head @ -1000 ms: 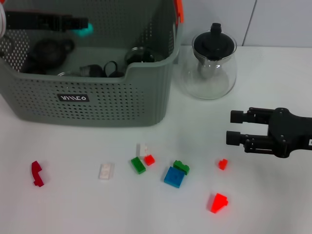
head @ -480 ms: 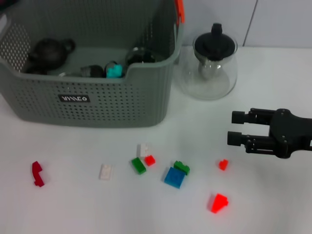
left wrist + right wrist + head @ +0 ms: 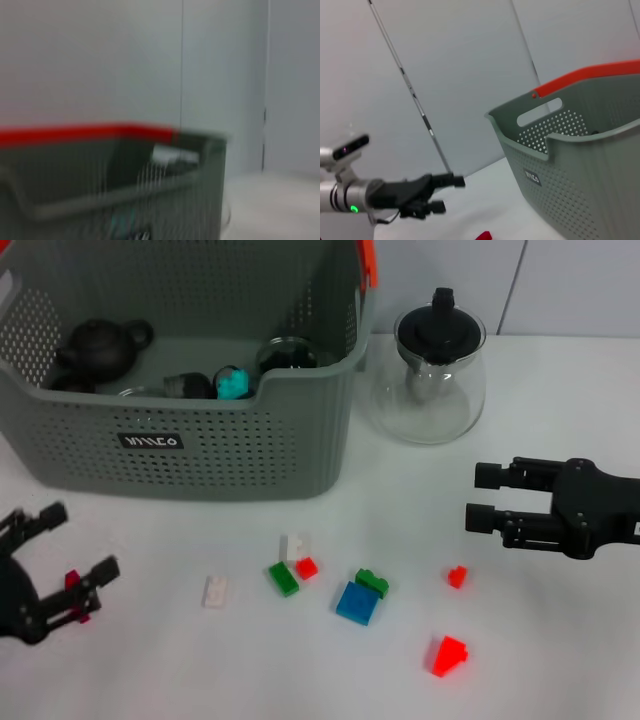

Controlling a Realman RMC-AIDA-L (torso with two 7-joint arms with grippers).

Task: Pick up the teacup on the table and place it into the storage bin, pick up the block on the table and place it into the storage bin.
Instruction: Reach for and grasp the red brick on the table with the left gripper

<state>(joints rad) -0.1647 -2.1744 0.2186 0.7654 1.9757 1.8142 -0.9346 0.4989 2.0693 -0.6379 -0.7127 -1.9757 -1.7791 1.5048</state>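
The storage bin was cut off at the top and left edges of the head view, so its far rim could not be seen. In the left wrist view it was only a blurred grey shape with a red rim. Inside the bin lay a dark teapot, partly hidden dark cups and a teal block.

Half a second earlier the left gripper was not in view. Now it stood in front of the bin near the left corner, its fingers wide apart and empty, above a dark red block on the table. The right gripper hovered right of the bin, unmoved, with fingers apart and empty.
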